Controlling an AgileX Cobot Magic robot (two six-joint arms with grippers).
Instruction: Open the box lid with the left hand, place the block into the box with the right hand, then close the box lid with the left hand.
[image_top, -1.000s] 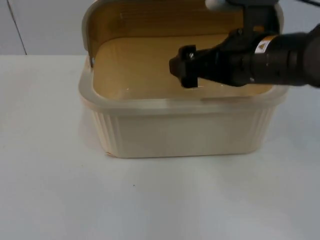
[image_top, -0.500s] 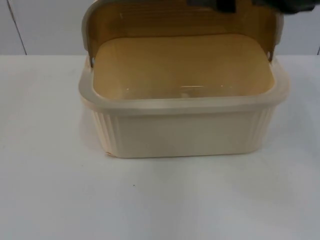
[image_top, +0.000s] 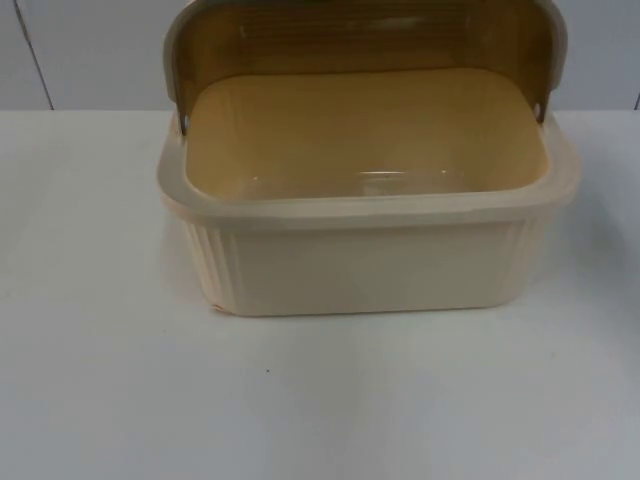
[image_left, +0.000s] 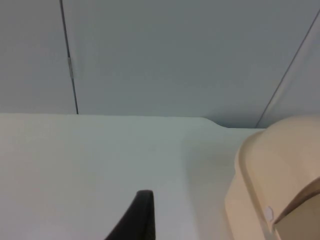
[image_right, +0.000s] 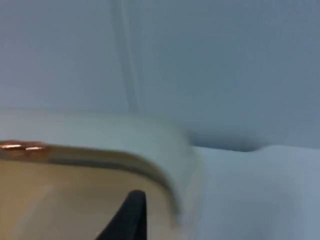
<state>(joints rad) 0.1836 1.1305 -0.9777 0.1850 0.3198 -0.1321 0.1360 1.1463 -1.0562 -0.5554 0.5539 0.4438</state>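
Observation:
A cream ribbed box (image_top: 365, 262) stands on the white table in the top view. Its lid, cream outside and amber-brown inside (image_top: 360, 45), is raised upright at the back. The near wall hides the box's floor, so I cannot tell what lies inside. My left gripper (image_left: 142, 220) hangs over the bare table beside the box's rounded corner (image_left: 272, 180). My right gripper (image_right: 131, 217) is at the lid's curved cream rim (image_right: 125, 137), and that view is blurred by motion.
The grey partition wall (image_top: 90, 50) closes off the table right behind the box. Bare white table top (image_top: 320, 400) lies in front of the box and on both sides of it.
The right arm, which reached over the open box a second ago, has drawn back up and out of the top view. Box and lid have not moved.

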